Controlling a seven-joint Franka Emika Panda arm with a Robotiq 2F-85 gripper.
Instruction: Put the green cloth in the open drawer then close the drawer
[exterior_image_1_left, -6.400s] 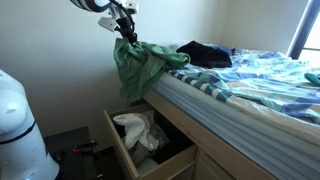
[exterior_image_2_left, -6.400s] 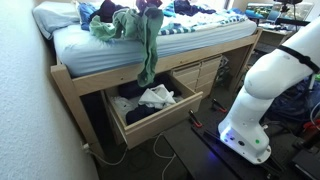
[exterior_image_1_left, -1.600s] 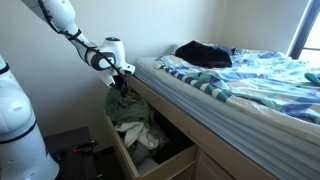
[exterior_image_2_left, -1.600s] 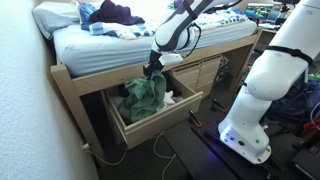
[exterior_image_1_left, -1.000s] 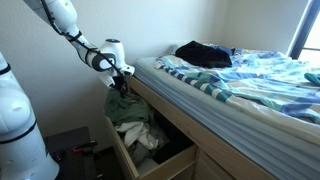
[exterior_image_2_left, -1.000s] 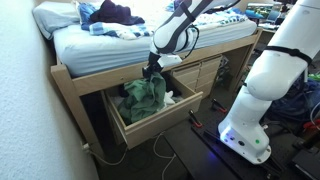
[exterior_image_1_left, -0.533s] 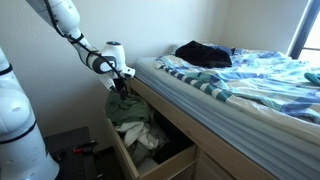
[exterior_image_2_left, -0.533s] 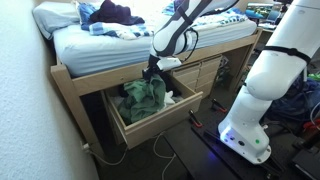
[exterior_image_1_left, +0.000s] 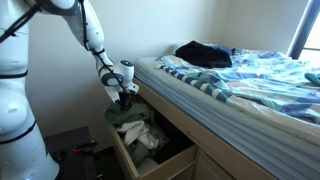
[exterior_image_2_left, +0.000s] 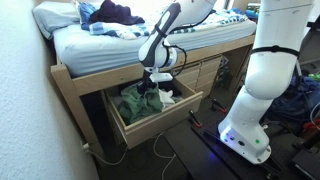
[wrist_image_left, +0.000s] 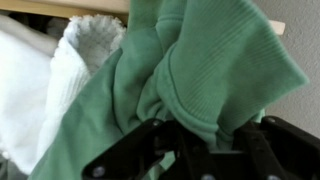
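Observation:
The green cloth (exterior_image_1_left: 124, 113) lies bunched in the open drawer (exterior_image_1_left: 127, 158) under the bed, and shows in both exterior views (exterior_image_2_left: 138, 101). My gripper (exterior_image_1_left: 126, 96) is low over the drawer's back part (exterior_image_2_left: 151, 87), its fingers still round a fold of the cloth. In the wrist view the green cloth (wrist_image_left: 190, 70) fills the middle of the frame, and a bunch of it sits between the dark fingers of the gripper (wrist_image_left: 205, 140). The wooden drawer front (exterior_image_2_left: 165, 120) stands pulled out.
White cloths (exterior_image_1_left: 143, 137) lie in the drawer beside the green one and show in the wrist view (wrist_image_left: 60, 70). The bed frame rail (exterior_image_2_left: 110, 75) runs just above the drawer. Dark clothes (exterior_image_1_left: 203, 53) lie on the bed. The robot base (exterior_image_2_left: 250, 110) stands near the drawer front.
The arm has swung down and my gripper has dropped lower toward the drawer. The green cloth has sunk from hanging over the drawer to lying in it.

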